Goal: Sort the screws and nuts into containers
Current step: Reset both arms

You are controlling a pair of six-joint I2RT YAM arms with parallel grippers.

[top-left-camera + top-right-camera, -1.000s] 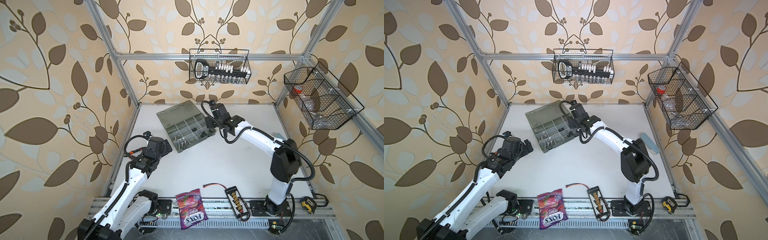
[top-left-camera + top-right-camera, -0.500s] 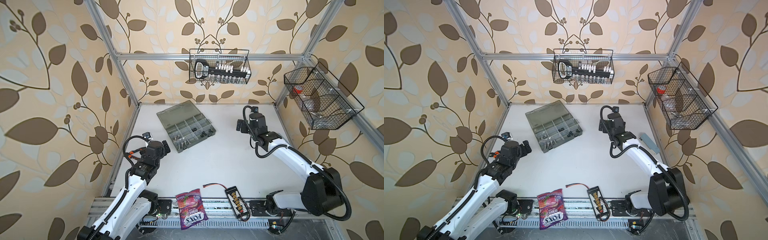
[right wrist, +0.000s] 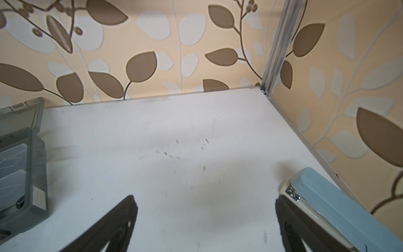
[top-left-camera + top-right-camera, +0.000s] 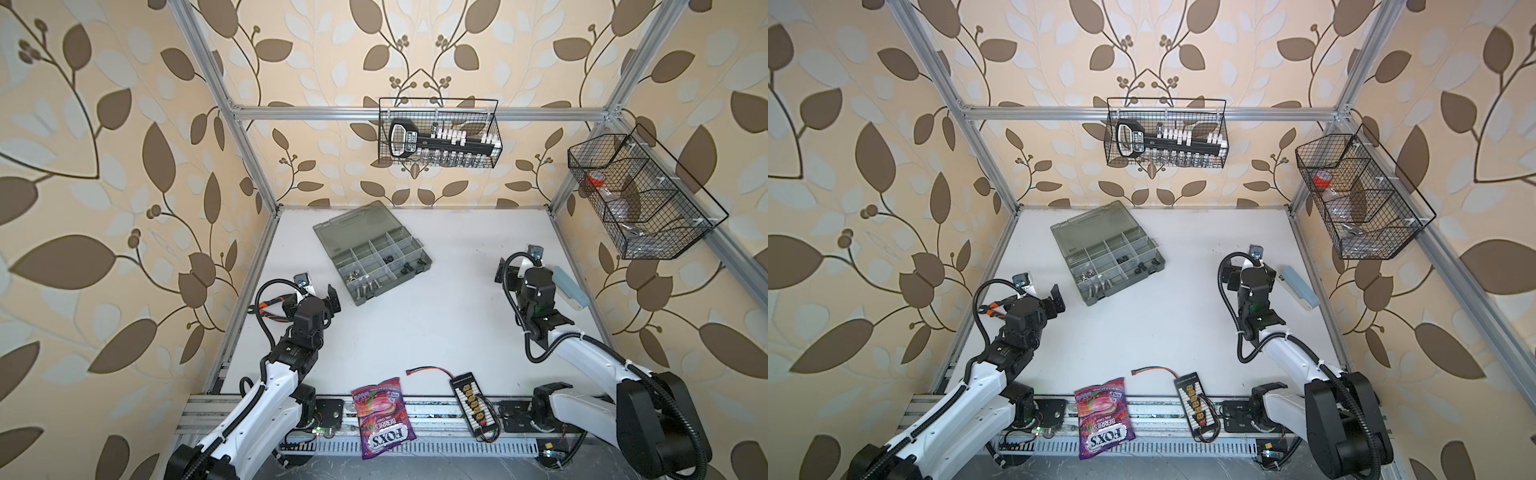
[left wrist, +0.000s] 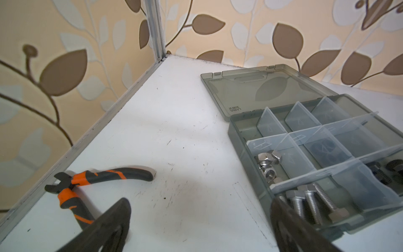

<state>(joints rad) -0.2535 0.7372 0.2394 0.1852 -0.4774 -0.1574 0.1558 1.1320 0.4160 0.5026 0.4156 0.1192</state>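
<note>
The grey-green organizer case [image 4: 332, 232] lies open at the back left of the table, its containers split by pale dividers [image 5: 281, 139]. Silver screws [image 5: 311, 200] fill the compartment nearest my left gripper, with silver nuts [image 5: 268, 162] in the one beside it. Black screws [image 4: 409, 268] and black nuts [image 4: 390, 258] sit in compartments further right. My left gripper [image 5: 199, 209] hovers open and empty just in front of the case's near corner. Over bare table at the right side, well away from the case, my right gripper [image 3: 206, 205] is open and empty.
Orange-and-black pliers [image 5: 98, 176] lie by the left wall near my left gripper. A blue stapler [image 3: 338, 203] lies along the right wall beside my right gripper. A candy bag [image 4: 382, 415] and a black connector board [image 4: 471, 399] sit at the front edge. Wire baskets [image 4: 438, 133] [image 4: 640, 195] hang on the walls.
My right arm swung away from the case to the right side of the table and its jaws opened fully. The left arm drew back a little toward the front.
</note>
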